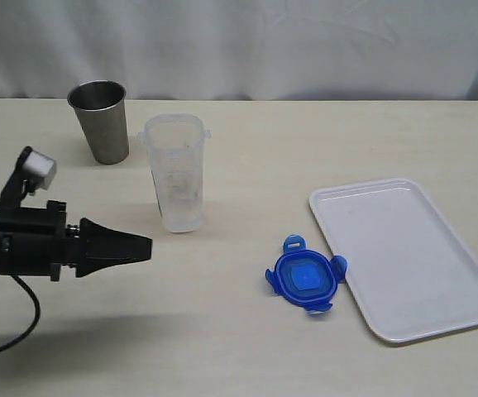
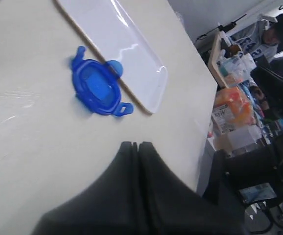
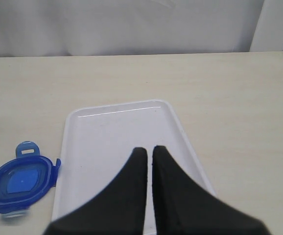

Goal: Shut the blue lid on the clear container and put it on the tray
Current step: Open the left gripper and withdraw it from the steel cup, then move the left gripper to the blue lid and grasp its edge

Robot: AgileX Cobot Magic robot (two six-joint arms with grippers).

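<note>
The white tray (image 1: 437, 273) is lying flat on the pale table (image 1: 247, 356), taking up the right side of the exterior view. The blue lid (image 1: 305, 279) is lying top side up on the table, just beside the tray's left long edge, with its four flaps spreading outward and one of them touching the tray's rim. The clear container (image 1: 177, 174) is standing upright and uncovered, well apart from the tray, to its left and farther back. The stainless steel cup (image 1: 101, 120) is standing upright beyond the container, farther still from the tray.

The left gripper (image 1: 144, 246) is hovering above the table well to the left of the tray, pointing toward it, with the lid lying between the two. Its black fingers are pressing together and gripping nothing.

The right gripper (image 3: 146, 149) is showing only in its own wrist view, where it is hanging short of the tray, pointing toward it. Its jaws are sitting nearly together, leaving only a thin slit, and are holding nothing.
</note>
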